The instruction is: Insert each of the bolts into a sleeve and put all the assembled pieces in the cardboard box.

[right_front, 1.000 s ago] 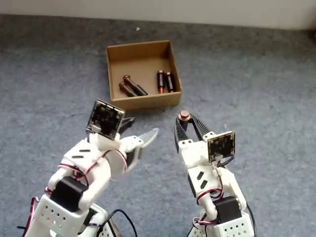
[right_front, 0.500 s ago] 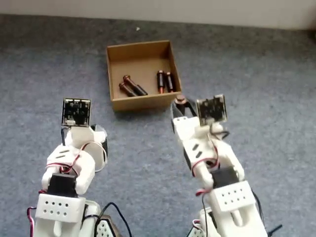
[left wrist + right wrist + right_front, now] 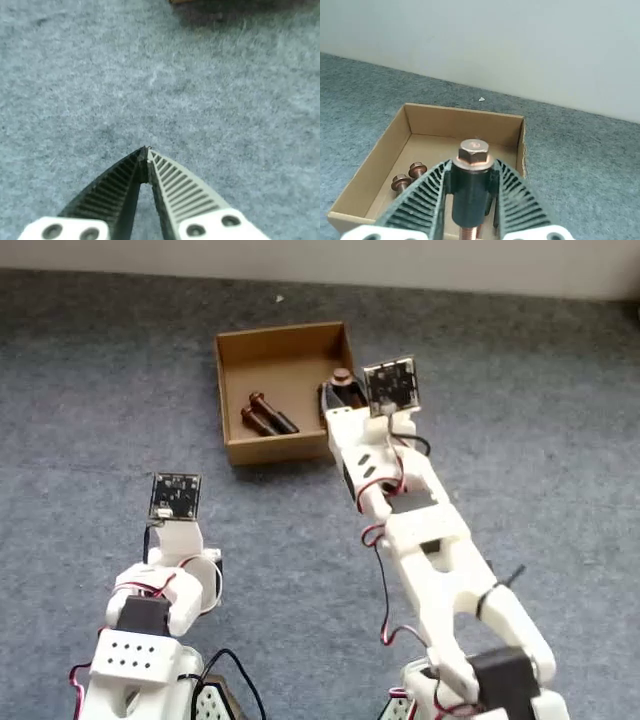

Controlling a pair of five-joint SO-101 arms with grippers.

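- right end effector (image 3: 471, 172) clamped on a black cylindrical sleeve (image 3: 468, 197), ribbed dark fingers (image 3: 420, 200) pressing it from both sides
- copper-coloured bolt (image 3: 473, 152) sits in that sleeve, hex head with round flange on top, threaded tip poking out below; piece is held upright
- held piece hangs over the cardboard box (image 3: 465, 122), above its right part near the right wall, clear of the floor of the box
- high view: right arm (image 3: 430, 540) stretched forward, white plastic links, red and black wires; right end effector (image 3: 340, 392) at the box's right side
- cardboard box (image 3: 222, 390) is brown, square, open-topped, low walls, plain flat floor
- two assembled pieces (image 3: 268, 418) lie flat in the box, left of centre, side by side and touching, dark sleeves with copper heads pointing to the left wall; same pair in the right wrist view (image 3: 407, 177)
- a further dark shape lies behind one right finger, too hidden to tell what it is
- left end effector (image 3: 146, 152) closed with nothing in it, tips meeting in a point; one finger black (image 3: 110, 192), one pale grey (image 3: 180, 192), both ribbed and tapered
- left end effector hangs over bare counter (image 3: 225, 100), well apart from the box
- left arm (image 3: 160, 590) folded back near the front edge, white plastic
- counter (image 3: 100, 390) is grey, fuzzy, felt-like
- pale smooth wall (image 3: 520, 50) behind the box
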